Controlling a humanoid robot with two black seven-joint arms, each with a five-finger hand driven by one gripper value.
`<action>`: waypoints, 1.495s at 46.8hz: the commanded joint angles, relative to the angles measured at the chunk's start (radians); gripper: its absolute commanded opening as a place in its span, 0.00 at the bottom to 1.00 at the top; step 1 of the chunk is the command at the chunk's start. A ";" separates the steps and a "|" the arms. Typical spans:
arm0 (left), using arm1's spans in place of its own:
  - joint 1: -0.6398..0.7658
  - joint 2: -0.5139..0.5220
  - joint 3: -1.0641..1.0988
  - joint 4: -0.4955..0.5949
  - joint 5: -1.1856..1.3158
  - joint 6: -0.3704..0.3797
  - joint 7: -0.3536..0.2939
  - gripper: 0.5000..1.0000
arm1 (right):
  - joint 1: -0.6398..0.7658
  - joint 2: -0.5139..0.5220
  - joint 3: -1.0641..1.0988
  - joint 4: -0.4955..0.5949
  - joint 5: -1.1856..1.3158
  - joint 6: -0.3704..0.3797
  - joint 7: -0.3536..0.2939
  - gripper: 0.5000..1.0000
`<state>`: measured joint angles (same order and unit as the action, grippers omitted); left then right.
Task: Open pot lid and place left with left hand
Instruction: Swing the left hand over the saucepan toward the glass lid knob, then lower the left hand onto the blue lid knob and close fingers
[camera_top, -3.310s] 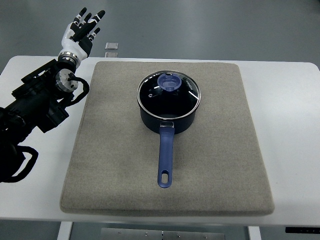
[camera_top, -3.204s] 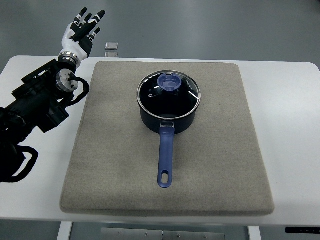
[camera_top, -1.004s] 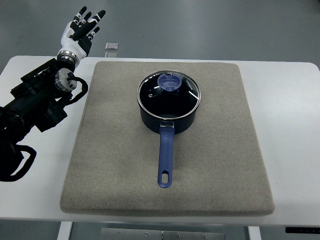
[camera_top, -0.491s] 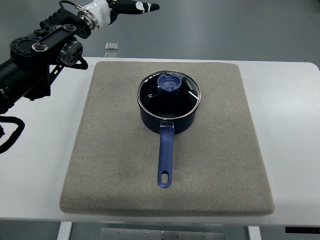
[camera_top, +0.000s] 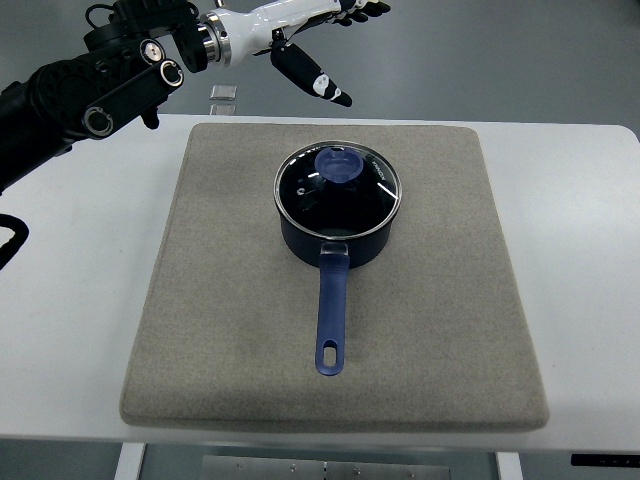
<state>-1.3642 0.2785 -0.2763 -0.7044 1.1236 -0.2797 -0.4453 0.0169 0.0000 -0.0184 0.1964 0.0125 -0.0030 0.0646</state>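
1 lid (camera_top: 338, 190) is what I am after, and it is sitting flat on the dark saucepan (camera_top: 335, 235), closing it, near the middle of the grey mat (camera_top: 220, 330) that covers most of the white counter (camera_top: 580, 300). My left hand (camera_top: 300, 30) is hanging beyond the far edge of the mat, up and to the left of the pot, fingers (camera_top: 315, 80) spread wide and holding nothing; my other hand is not showing. The lid is looking like glass in a metal rim, so I am judging it stiff, fairly light, smooth and breakable if dropped. Its rim is offering little to pinch, so I am planning to grip the blue knob (camera_top: 337, 165) at the lid's centre. The bare mat to the left of the pot is looking soft enough for setting glass down. The long blue handle (camera_top: 330, 315) is pointing toward me, clear of my reach.
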 joint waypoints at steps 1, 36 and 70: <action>-0.021 0.019 0.000 -0.033 0.099 -0.076 -0.047 0.91 | 0.000 0.000 0.000 0.000 0.000 0.000 0.000 0.83; -0.158 0.042 0.166 -0.185 0.641 -0.181 -0.166 0.89 | 0.000 0.000 0.000 0.000 0.000 0.000 0.000 0.83; -0.153 0.028 0.174 -0.156 0.641 -0.177 -0.166 0.89 | 0.000 0.000 0.000 0.000 0.000 0.000 0.000 0.83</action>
<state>-1.5108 0.3083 -0.1059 -0.8590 1.7655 -0.4546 -0.6108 0.0169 0.0000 -0.0184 0.1964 0.0123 -0.0031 0.0645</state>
